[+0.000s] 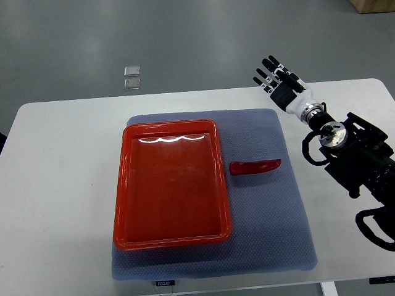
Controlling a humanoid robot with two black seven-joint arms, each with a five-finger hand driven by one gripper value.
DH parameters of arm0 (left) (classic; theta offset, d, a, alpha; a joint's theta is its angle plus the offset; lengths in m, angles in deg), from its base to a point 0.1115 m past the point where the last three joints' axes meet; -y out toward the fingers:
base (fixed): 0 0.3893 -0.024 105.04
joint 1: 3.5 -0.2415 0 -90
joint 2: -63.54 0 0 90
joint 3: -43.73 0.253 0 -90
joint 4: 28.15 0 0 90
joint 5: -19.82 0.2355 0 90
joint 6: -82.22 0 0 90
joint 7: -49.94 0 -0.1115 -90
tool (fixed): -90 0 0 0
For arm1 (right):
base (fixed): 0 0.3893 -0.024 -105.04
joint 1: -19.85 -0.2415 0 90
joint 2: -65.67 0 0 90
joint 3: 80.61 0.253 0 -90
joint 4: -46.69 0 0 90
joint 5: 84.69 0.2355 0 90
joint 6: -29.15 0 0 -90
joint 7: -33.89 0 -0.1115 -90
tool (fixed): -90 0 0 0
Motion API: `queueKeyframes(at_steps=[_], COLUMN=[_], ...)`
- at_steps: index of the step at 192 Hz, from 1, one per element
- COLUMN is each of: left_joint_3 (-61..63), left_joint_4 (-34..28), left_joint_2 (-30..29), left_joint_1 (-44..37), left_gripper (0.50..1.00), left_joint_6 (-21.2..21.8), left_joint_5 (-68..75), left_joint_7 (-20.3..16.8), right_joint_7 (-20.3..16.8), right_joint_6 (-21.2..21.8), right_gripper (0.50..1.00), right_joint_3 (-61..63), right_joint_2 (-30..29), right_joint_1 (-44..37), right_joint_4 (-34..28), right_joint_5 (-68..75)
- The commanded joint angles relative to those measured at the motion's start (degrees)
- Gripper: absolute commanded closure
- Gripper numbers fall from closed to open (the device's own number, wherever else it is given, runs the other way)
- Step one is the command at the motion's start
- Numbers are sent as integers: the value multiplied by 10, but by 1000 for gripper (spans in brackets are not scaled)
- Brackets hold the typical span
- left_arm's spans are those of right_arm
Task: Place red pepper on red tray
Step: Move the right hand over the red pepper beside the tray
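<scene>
Red pepper [255, 166] lying flat on the grey mat [278, 216], just beside the right wall of the red tray [123, 185], stem end toward the tray, apart from it or barely so. Tray bare inside. Right hand [279, 83] raised over the far right corner of the tabletop [55, 185], fingers [265, 68] spread and straight, holding nothing, well apart from the pepper. Left hand nowhere in view. Next step, not yet begun: reaching for the pepper. Best done by coming down over the pepper's thicker middle, fingers closing across its narrow width, not along its length; lifting clear of the tray's raised rim before carrying left; setting down well inside the tray. Risk of the smooth, curved pepper rolling or slipping on closure. White tabletop under the textured mat; grey floor beyond, with two small pale squares [132, 76] lying on it.
</scene>
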Motion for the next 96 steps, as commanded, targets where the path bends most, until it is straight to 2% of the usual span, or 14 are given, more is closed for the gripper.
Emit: queueKeyframes(at_steps=[1,60,82,96], left_joint_3=[0,4,2,2], left_joint_4=[-2,-2,-2,-2], left_joint_2=[0,0,0,0], left_joint_1=[0,2,2,2], left_gripper=[500,500,500,500], left_joint_6=[0,2,2,2], left_joint_5=[0,0,0,0], left_joint_7=[0,0,0,0], right_joint_7=[0,-2,-26,-27], right_joint_6=[0,4,10,22], right_gripper=[581,581,581,581], right_joint_3=[-1,-15,-54,-87], right_joint_2=[0,0,10,18], right_joint_1=[0,-5,-32,-54], right_joint_4=[-1,-4,-9,-10], right_joint_5=[-1,-15,-100,-163])
